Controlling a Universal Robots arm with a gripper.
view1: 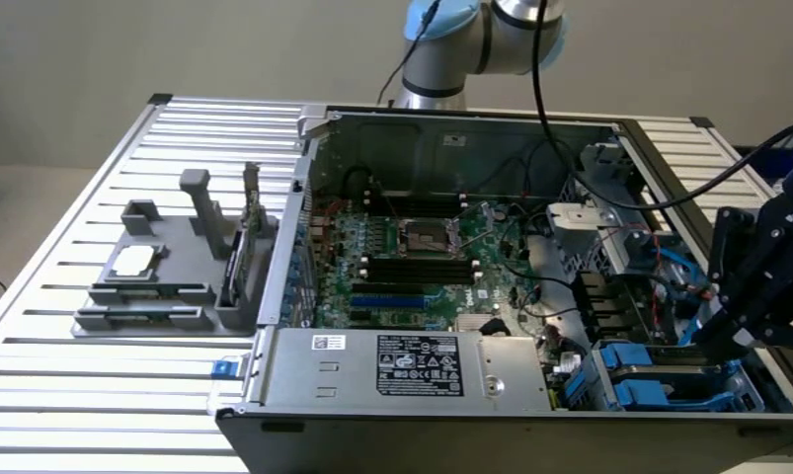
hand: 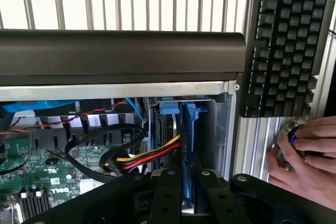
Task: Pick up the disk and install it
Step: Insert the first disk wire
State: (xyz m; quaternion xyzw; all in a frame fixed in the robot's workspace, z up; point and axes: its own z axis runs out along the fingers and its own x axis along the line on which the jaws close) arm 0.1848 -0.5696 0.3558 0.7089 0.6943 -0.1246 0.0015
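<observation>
In the wrist view the disk (hand: 187,140) stands on edge in the drive bay at the corner of the open computer case (view1: 369,370), its blue carrier and grey metal side showing. My gripper (hand: 186,187) is just above it, its two black fingers (hand: 165,192) closed on the black connector at the end of the power wires. Red, yellow and black power wires (hand: 149,156) run up to the disk's side. In the exterior view the gripper (view1: 732,341) hangs over the bay with blue carriers (view1: 640,380) at the case's near corner on the exterior view's right.
A person's hand (hand: 310,150) rests on a round knob (hand: 291,135) beside the case, below a black keyboard (hand: 283,40). The motherboard (view1: 416,257), cables and power supply (view1: 410,365) fill the case. A grey fixture (view1: 159,276) with a chip and an upright card stands on the slatted table.
</observation>
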